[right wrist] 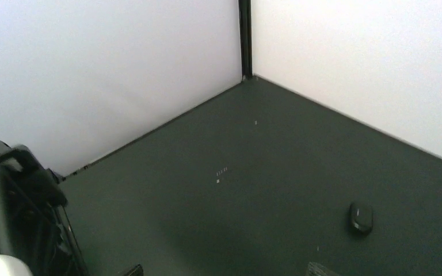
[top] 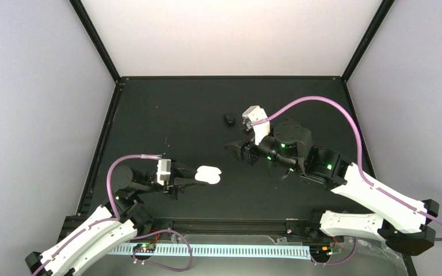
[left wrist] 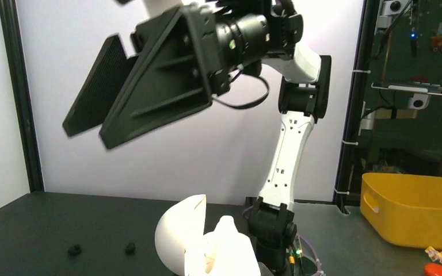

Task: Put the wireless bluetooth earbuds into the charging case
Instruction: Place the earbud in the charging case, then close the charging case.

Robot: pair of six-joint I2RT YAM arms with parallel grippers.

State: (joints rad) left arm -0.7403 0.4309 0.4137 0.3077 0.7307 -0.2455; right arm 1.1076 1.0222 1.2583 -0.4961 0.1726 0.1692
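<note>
earbuds: none surely seen; a white nub (left wrist: 226, 229) in the case may be one | charging case (top: 209, 174): lid open, 7 o'clock of table (top: 149, 115) centre, pinched by left gripper (top: 195, 178) | right gripper (top: 236, 150): 1 o'clock of case, spread wide, empty | small black oval (top: 229, 119): 12 o'clock of it | progress: insertion unconfirmed, probably pending

Table: we see a matte black table (top: 167, 115) forming the enclosure's floor.
Back wall: a plain white panel (top: 230, 34), brightly lit (the brightest surface we find).
Side walls: pale lavender-grey panels (top: 34, 115), joined to the back by black frame posts (top: 95, 37).
Beyond: in the left wrist view, we make out a yellow bin (left wrist: 414, 207) below a dark equipment rack (left wrist: 420, 57).
Light: soft and even.
</note>
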